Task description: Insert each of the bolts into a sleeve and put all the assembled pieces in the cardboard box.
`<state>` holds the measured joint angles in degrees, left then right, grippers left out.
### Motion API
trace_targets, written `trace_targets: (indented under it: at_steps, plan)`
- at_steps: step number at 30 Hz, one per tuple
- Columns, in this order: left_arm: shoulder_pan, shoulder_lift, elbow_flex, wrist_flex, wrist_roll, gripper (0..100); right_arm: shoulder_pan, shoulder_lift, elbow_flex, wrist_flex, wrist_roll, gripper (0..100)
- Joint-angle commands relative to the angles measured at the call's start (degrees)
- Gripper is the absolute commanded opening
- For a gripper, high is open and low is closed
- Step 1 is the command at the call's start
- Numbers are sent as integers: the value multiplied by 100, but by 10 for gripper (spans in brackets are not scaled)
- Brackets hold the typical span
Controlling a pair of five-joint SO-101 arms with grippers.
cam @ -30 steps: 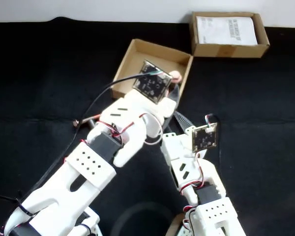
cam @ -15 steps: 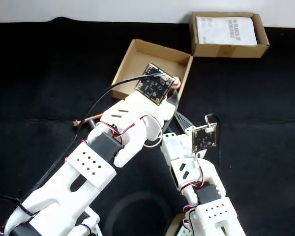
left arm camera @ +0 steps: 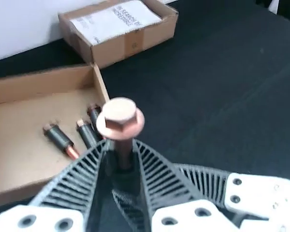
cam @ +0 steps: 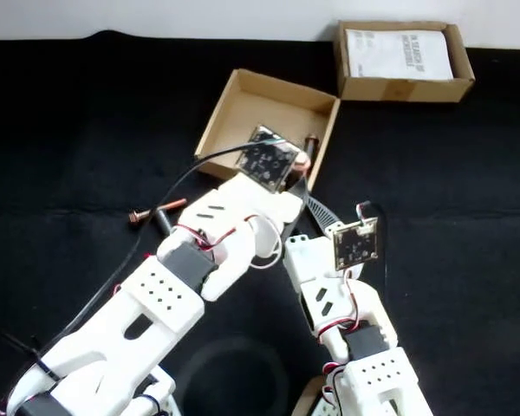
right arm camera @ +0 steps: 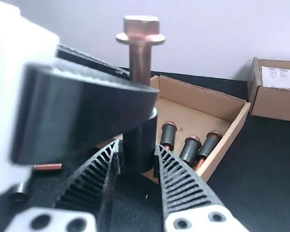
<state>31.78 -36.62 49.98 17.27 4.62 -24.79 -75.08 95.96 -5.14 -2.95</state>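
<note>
My left gripper (left arm camera: 120, 150) is shut on a copper bolt (left arm camera: 120, 116), which stands head up just at the near edge of the open cardboard box (cam: 243, 91). Under the bolt, a black sleeve (right arm camera: 137, 147) sits between the fingers of my right gripper (right arm camera: 137, 154), which is shut on it. The bolt's shaft (right arm camera: 140, 58) runs down toward the sleeve, and a left finger (right arm camera: 87, 106) hides where they meet. Three assembled pieces (right arm camera: 189, 145) lie in the box (right arm camera: 232, 125). In the high view the two grippers (cam: 302, 169) (cam: 310, 204) meet beside the box.
A loose bolt (cam: 156, 211) and a loose sleeve (cam: 165, 221) lie on the black table left of the left arm. A second cardboard box (cam: 403, 87) with a white sheet in it stands at the back right.
My left gripper has moved down with the bolt. The loose bolt and sleeve on the table are now uncovered. The right arm has barely moved.
</note>
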Motion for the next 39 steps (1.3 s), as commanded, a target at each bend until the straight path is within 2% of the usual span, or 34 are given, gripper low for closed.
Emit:
trace_targets:
  at_steps: [1,6,8,18,31,36,39]
  plan:
    - [-207,-13,4,-229,-44,16,84,-127,198,-101,53,6]
    - [-286,-57,4,-220,-18,188,84,-119,198,-101,53,6]
    - [-374,-57,-48,-62,-18,214,84,-119,189,-92,53,6]
    - [-462,-127,-1235,2224,-18,213,84,-110,-110,171,229,6]
    - [-488,-2141,-1402,3701,-18,213,84,-92,-110,180,229,6]
    - [-963,-2826,-1385,4281,-18,213,92,-110,-110,259,229,6]
    - [-1367,-3134,-1385,4580,-9,200,101,-119,-330,681,220,6]
